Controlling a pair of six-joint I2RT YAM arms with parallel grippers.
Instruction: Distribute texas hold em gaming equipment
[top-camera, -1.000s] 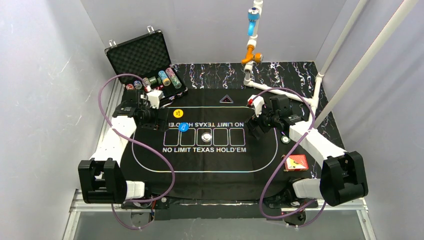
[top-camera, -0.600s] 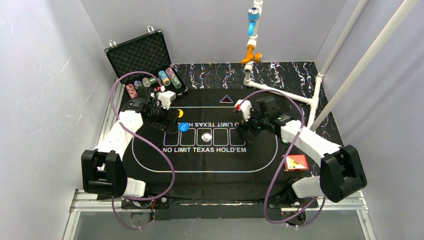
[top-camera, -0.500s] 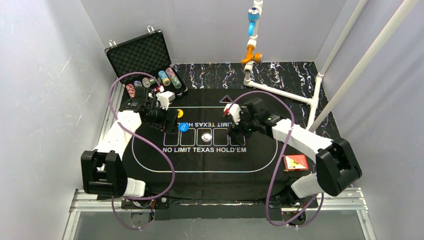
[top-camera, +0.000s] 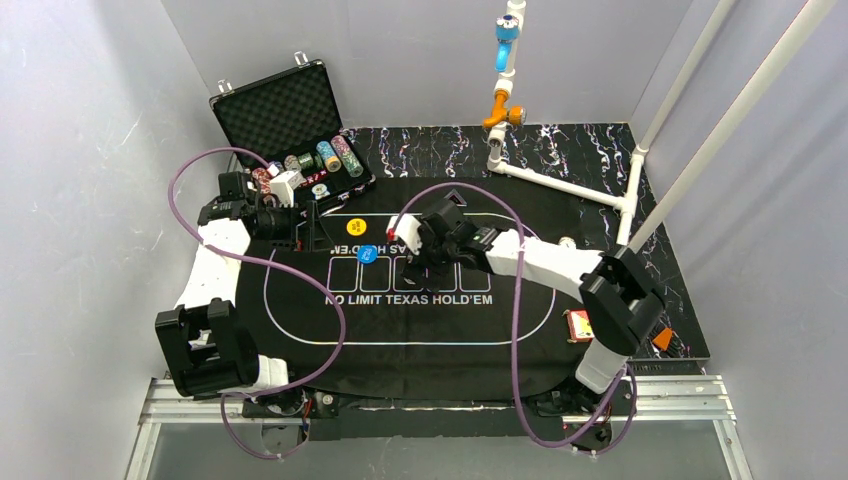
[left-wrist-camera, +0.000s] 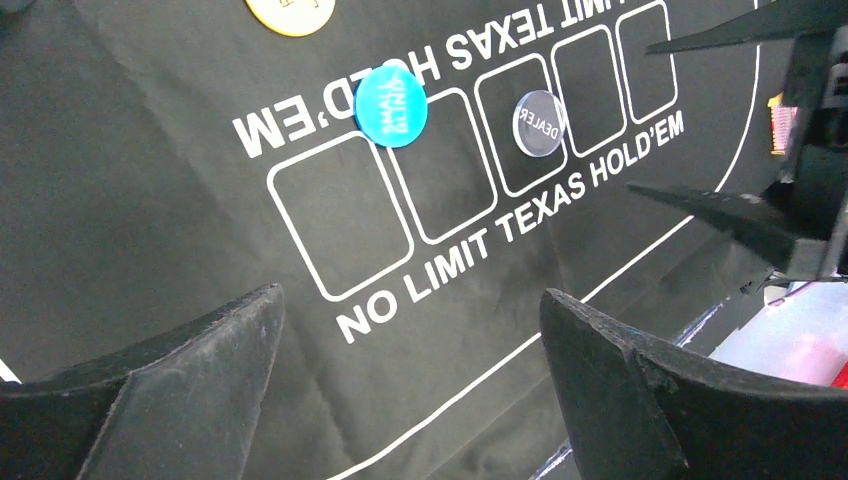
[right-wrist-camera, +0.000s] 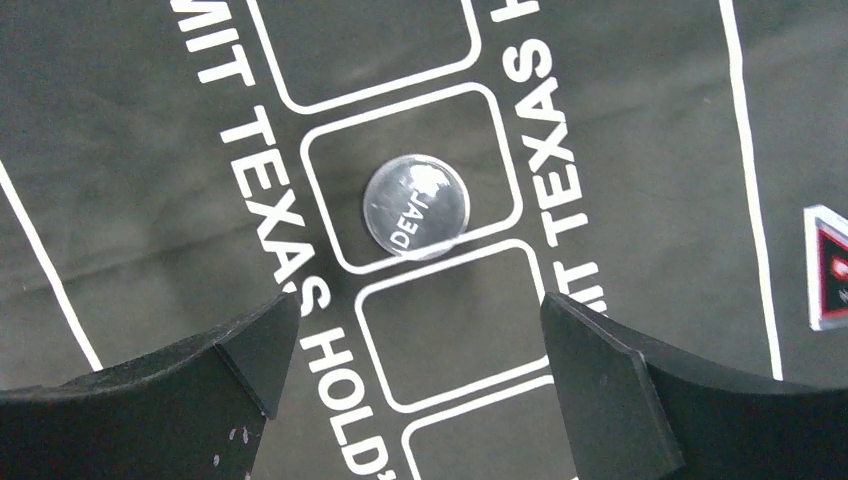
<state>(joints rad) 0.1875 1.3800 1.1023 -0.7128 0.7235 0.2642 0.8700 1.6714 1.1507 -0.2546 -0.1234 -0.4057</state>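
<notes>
A white dealer button (right-wrist-camera: 415, 205) lies in one of the printed card boxes on the black mat (top-camera: 440, 330). My right gripper (right-wrist-camera: 420, 300) hovers open just above and beside it, with nothing between its fingers. That gripper sits over the mat's middle (top-camera: 418, 252). A blue button (left-wrist-camera: 391, 104) rests on the box line to the left (top-camera: 367, 254), and a yellow button (left-wrist-camera: 290, 12) lies behind it. My left gripper (left-wrist-camera: 410, 300) is open and empty over the mat's left part (top-camera: 316, 230). Striped poker chips (top-camera: 335, 155) stand in the case. The red-backed deck (top-camera: 580, 324) lies at the right, half hidden by the right arm.
The open black foam-lined case (top-camera: 280, 110) stands at the back left, close behind the left wrist. A white pipe frame (top-camera: 560, 185) crosses the back right. A small orange piece (top-camera: 662, 340) lies at the right edge. Purple cables loop over the mat.
My right arm has swung left from the mat's right side to above the dealer button. My left gripper has drawn back left toward the case. Both stayed open.
</notes>
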